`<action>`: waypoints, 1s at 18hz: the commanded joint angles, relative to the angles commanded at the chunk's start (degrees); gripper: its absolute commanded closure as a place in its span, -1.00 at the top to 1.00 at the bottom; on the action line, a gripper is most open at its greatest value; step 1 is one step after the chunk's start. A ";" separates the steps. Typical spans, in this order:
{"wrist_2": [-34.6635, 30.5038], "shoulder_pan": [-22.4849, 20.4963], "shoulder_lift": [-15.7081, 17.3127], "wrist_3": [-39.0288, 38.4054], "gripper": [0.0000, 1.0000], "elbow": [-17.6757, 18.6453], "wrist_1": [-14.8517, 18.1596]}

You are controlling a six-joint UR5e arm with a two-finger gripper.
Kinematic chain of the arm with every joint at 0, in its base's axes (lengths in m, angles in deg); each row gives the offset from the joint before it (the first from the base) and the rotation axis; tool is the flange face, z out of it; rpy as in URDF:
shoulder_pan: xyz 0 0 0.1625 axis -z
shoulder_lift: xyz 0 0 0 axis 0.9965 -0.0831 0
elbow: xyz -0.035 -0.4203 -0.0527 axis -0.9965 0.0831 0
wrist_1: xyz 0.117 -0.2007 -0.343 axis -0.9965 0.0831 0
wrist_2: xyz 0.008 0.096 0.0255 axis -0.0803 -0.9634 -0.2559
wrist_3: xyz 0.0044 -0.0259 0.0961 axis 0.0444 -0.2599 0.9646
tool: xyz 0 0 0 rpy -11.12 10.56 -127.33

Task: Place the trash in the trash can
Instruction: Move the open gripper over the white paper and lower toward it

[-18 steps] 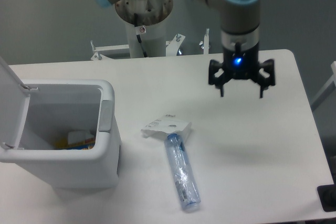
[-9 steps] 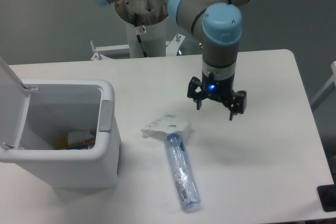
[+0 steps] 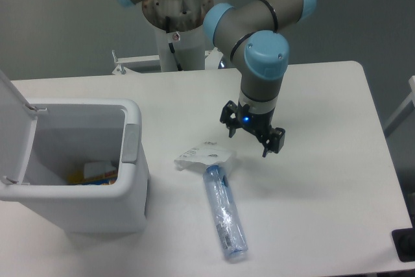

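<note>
Trash lies in two pieces near the middle of the frame, on the white table [image 3: 324,186]. We see a crumpled white paper wrapper with dark print [image 3: 206,155], and touching its lower edge a long clear, blue-tinted plastic bottle [image 3: 225,213] that runs down toward the lower centre.

Above and to the right of the wrapper hangs the black two-finger pincer [image 3: 251,138] of the grey and light-blue robot arm [image 3: 262,63]. Its fingers are spread apart and hold nothing. It sits near the wrapper without touching it, and well above the bottle's far end.

At the left of the frame stands a boxy white plastic trash can with rounded corners [image 3: 84,215]. Its white flip lid [image 3: 11,108] is raised, its grey front latch [image 3: 131,143] faces the trash, and we can make out a few items inside.
</note>
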 joint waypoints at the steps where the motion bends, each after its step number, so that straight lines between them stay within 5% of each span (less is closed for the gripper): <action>1: 0.09 0.00 0.00 -0.09 1.00 0.26 0.00; 12: 0.01 1.58 -2.02 -1.14 1.00 2.46 -1.76; 18: -0.26 2.99 -3.96 -1.23 1.00 3.07 -6.15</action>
